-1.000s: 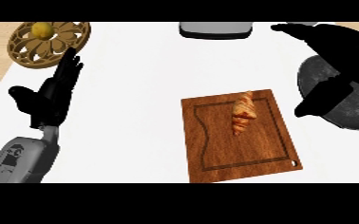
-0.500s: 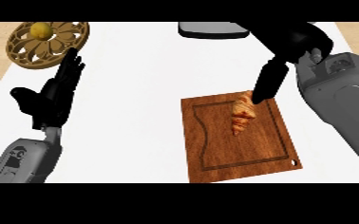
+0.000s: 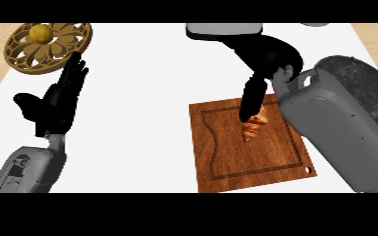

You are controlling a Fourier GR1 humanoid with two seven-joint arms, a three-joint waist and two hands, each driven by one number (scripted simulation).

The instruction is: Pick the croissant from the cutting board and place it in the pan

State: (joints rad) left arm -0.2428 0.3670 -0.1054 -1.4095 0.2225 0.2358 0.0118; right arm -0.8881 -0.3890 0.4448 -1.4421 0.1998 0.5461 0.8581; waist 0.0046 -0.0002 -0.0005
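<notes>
The nearer right hand point(image 3: 266, 55) is holding straight, empty fingers point(image 3: 249, 99) over the far tip of the croissant point(image 3: 252, 129), which is lying lengthwise along the cutting board point(image 3: 221, 155).

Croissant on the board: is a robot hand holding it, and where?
Nothing looks held: the right robot hand lays straight fingers over the croissant's top end.

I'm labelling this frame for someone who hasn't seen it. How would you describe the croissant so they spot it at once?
Find the brown wooden cutting board on the white counter, right of centre. On its upper right part lies the croissant, at the fingertips of the right hand. It is the only thing on the board: golden-brown, ridged and tapering to a point.
</notes>
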